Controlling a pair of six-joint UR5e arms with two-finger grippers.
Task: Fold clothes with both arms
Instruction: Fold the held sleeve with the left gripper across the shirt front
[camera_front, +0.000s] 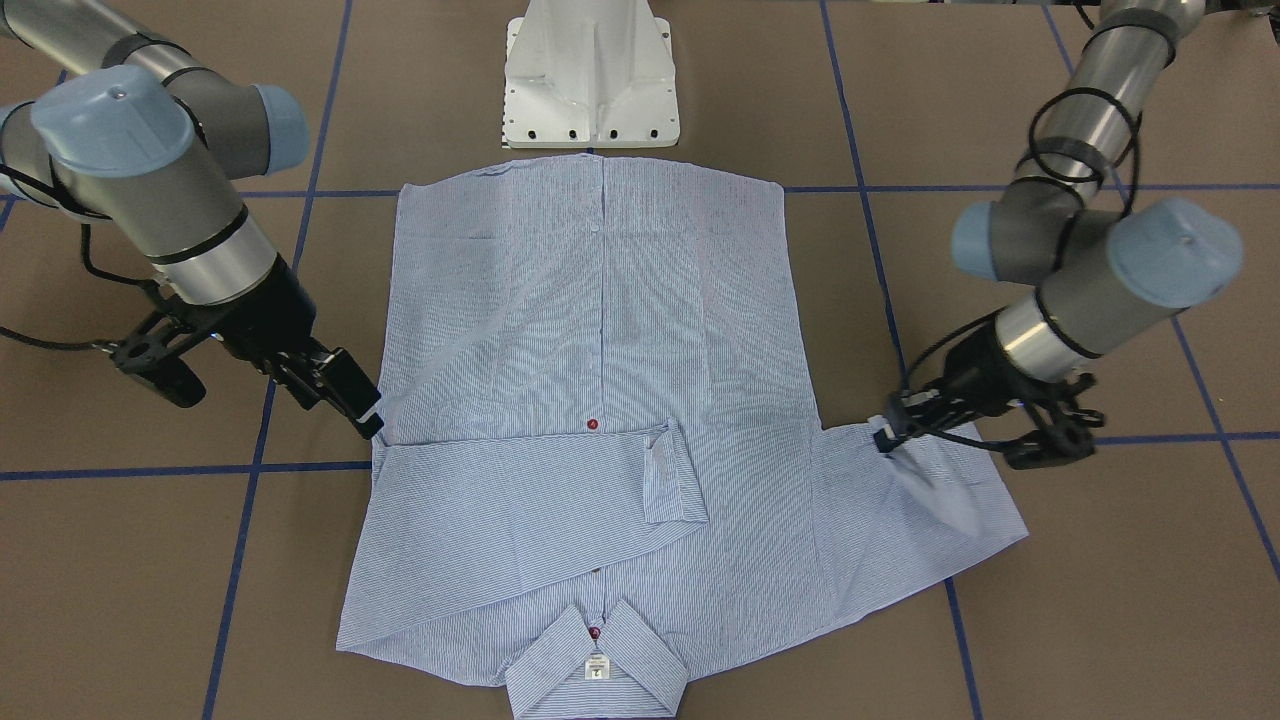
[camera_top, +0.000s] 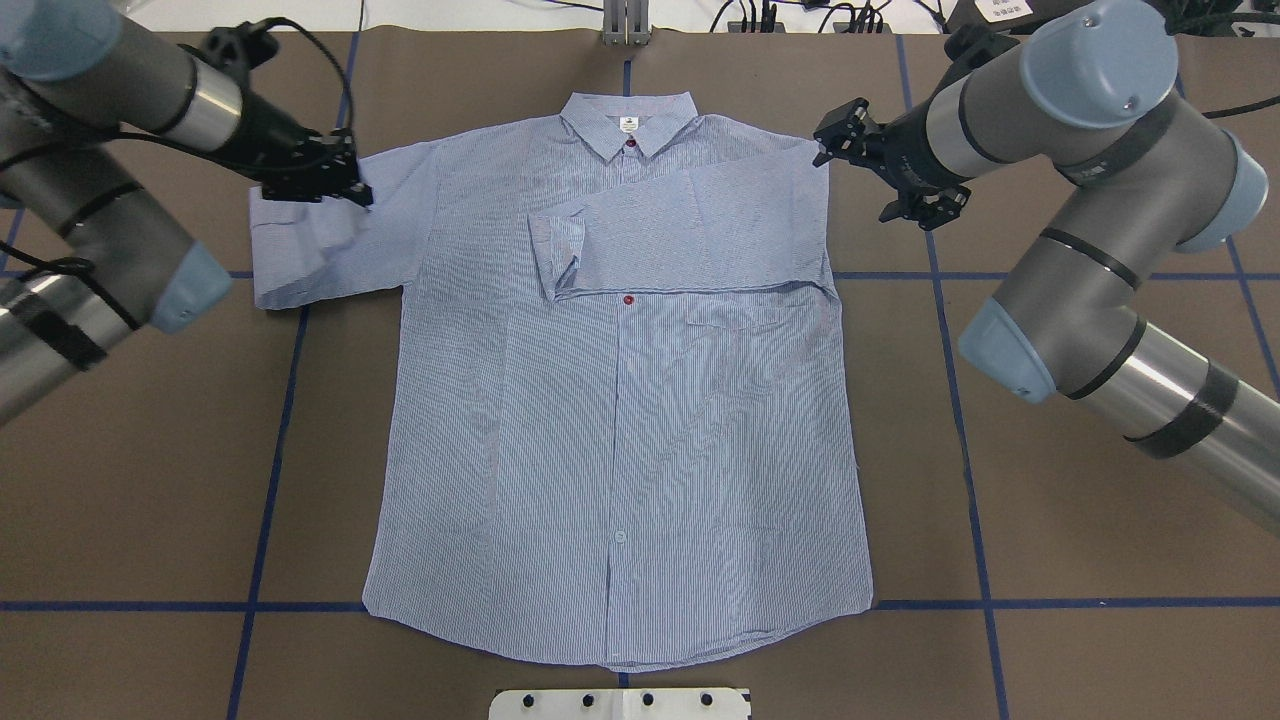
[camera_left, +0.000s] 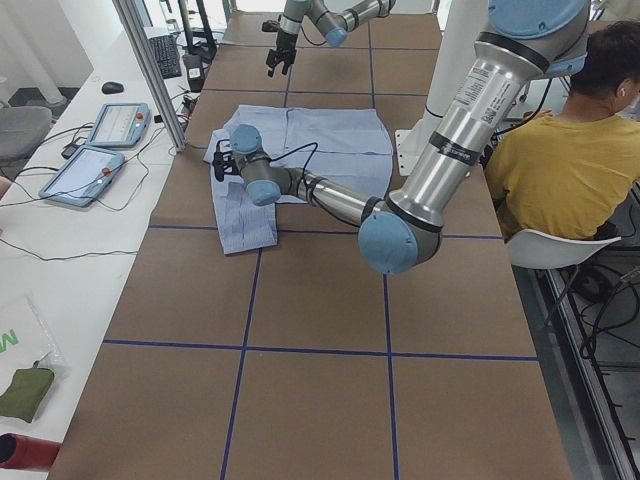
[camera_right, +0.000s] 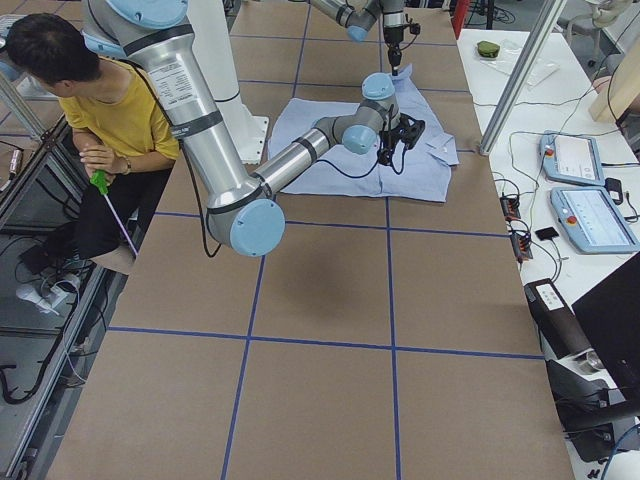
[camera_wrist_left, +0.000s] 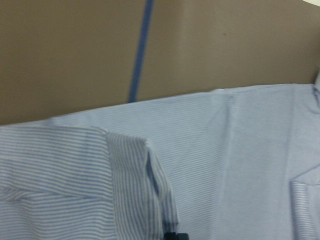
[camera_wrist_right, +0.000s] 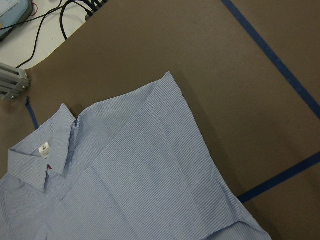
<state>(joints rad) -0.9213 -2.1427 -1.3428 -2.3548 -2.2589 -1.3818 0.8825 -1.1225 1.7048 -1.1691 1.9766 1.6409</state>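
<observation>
The light-blue striped shirt (camera_top: 620, 420) lies flat, front up, collar (camera_top: 628, 125) at the far side. One sleeve is folded across the chest, with its cuff (camera_top: 555, 255) near the placket. The other sleeve (camera_top: 320, 240) stretches out sideways. My left gripper (camera_top: 352, 190) is shut on this sleeve's upper edge; in the front-facing view (camera_front: 884, 437) the cloth puckers at its tips. My right gripper (camera_top: 828, 140) is open and empty just beside the shoulder of the folded sleeve, and also shows in the front-facing view (camera_front: 368, 412). The right wrist view shows that shoulder (camera_wrist_right: 150, 175) from above.
The white pedestal base (camera_front: 590, 80) stands at the shirt's hem side. Blue tape lines (camera_top: 270, 450) cross the brown table. A seated person in yellow (camera_left: 560, 170) is beside the robot. Tablets (camera_left: 95, 150) and cables lie on the white bench past the table's far edge.
</observation>
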